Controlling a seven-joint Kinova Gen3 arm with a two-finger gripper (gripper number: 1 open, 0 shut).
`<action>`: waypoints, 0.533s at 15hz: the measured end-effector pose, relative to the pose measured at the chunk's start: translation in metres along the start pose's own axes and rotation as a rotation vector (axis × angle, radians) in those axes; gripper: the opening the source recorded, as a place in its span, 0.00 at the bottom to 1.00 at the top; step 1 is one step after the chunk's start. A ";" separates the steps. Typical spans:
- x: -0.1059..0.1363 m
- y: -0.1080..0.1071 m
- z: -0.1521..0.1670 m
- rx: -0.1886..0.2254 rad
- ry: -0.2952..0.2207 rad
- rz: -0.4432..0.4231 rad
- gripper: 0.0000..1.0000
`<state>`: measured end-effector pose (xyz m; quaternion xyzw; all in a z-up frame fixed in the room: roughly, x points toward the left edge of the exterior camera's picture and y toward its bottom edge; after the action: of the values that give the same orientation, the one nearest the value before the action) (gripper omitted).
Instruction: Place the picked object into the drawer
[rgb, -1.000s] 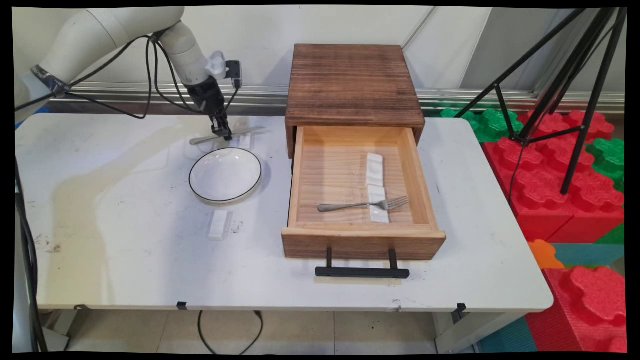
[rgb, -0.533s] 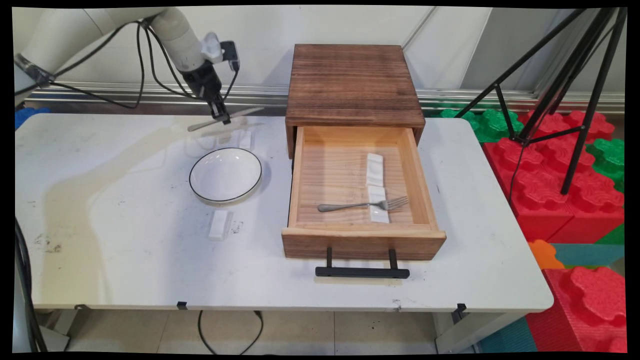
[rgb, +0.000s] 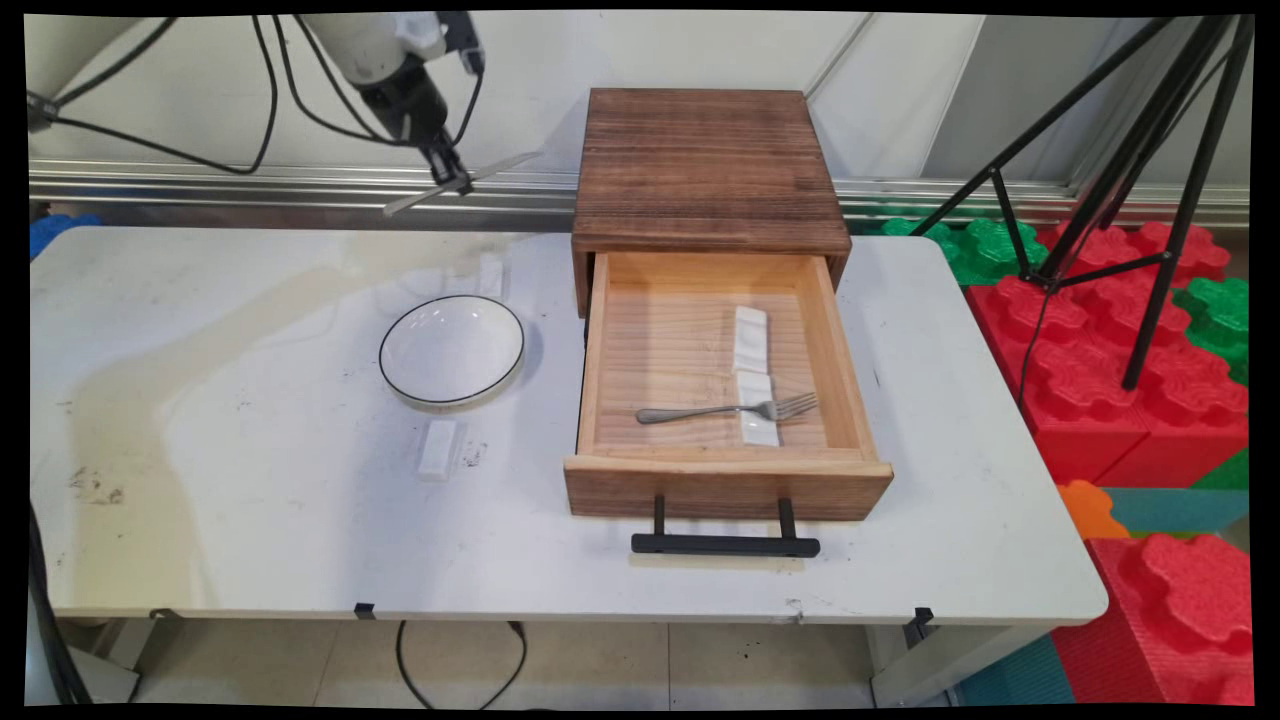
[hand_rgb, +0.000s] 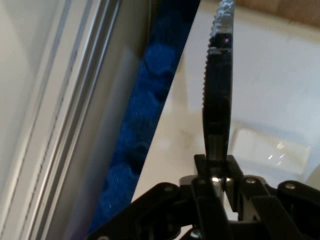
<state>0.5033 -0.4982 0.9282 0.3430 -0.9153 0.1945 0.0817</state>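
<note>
the gripper (rgb: 452, 182) hung high in the air, well to the left of the wooden cabinet (rgb: 705, 165) and about level with its top, over the far edge of the table (rgb: 250, 520). its fingers were clenched on a knife (rgb: 470, 180), gripped near the middle, with the blade end tilted up toward the cabinet and the other end dipping away from it. in the hand view the knife stood on edge between the closed fingers, its serrated side showing, rising straight out of the linkage. the knife touched nothing but the gripper and was well clear of the table.

below it, just left of the cabinet's front corner, a small white rest (rgb: 490, 275) lay on the table; the hand view showed it beyond the blade. nearer the camera, left of the open drawer (rgb: 600, 350), sat a white bowl (rgb: 451, 350) with a dark rim. a second white rest (rgb: 437, 449) lay nearer again, left of the drawer's front.

the drawer was pulled fully out of the cabinet. inside it two more white rests lay end to end, the far rest (rgb: 750, 338) bare and the near rest (rgb: 757, 422) carrying the neck of a fork (rgb: 720, 409), whose handle pointed left across the drawer floor.

right of the cabinet, off the table, stood a black tripod (rgb: 1130, 150) over red and green foam blocks (rgb: 1100, 400).
</note>
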 end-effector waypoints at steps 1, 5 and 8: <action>0.006 0.005 -0.009 0.003 0.014 0.005 0.00; 0.029 0.027 -0.039 -0.007 0.067 0.036 0.00; 0.048 0.052 -0.061 -0.028 0.117 0.070 0.00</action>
<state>0.4334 -0.4657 0.9822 0.2978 -0.9230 0.2041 0.1330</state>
